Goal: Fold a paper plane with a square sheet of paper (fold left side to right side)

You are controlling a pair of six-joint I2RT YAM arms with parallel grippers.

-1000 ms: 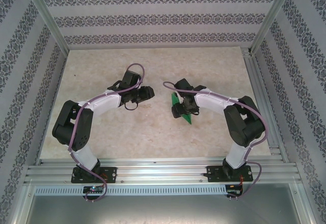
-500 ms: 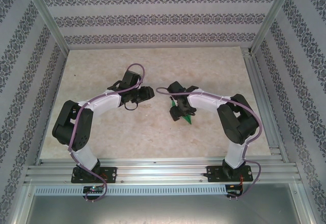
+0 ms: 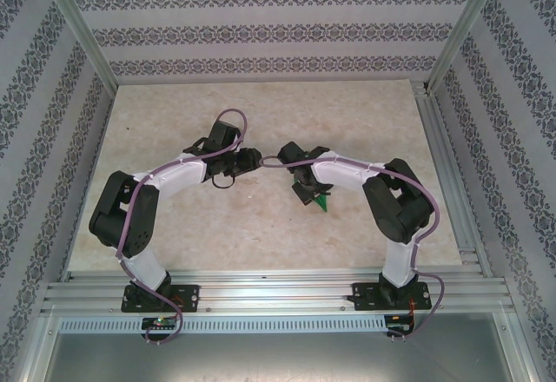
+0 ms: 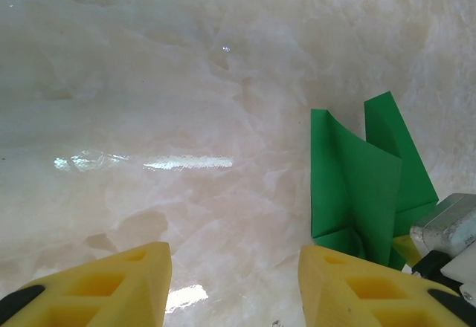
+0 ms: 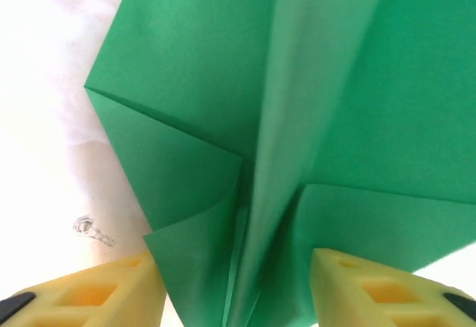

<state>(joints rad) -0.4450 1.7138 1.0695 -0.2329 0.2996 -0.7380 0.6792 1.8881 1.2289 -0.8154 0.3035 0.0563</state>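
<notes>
The green paper (image 5: 186,82), already folded into a creased shape with a raised centre ridge and angled flaps on either side, lies on the table a little right of the middle of the top view (image 3: 322,200), where just a small green tip peeks out from under the right arm's wrist. In the right wrist view the paper takes up most of the frame, and the ridge runs down between the two yellow fingers (image 5: 111,293) of the right gripper (image 5: 232,256). The jaws stand apart astride that ridge and the flaps reach their inner faces, but I cannot tell whether they are pinching the paper. In the left wrist view the paper (image 4: 357,178) sits at the right of the frame, its flaps lifting off the surface, just above the right-hand yellow finger (image 4: 357,286). The left gripper (image 4: 232,253) is about half open with bare table between its jaws, holding nothing. From above, the left gripper (image 3: 252,158) and right gripper (image 3: 306,193) sit near each other at the centre of the pale marbled table (image 3: 217,234), with patterned walls (image 3: 261,35) around it.
</notes>
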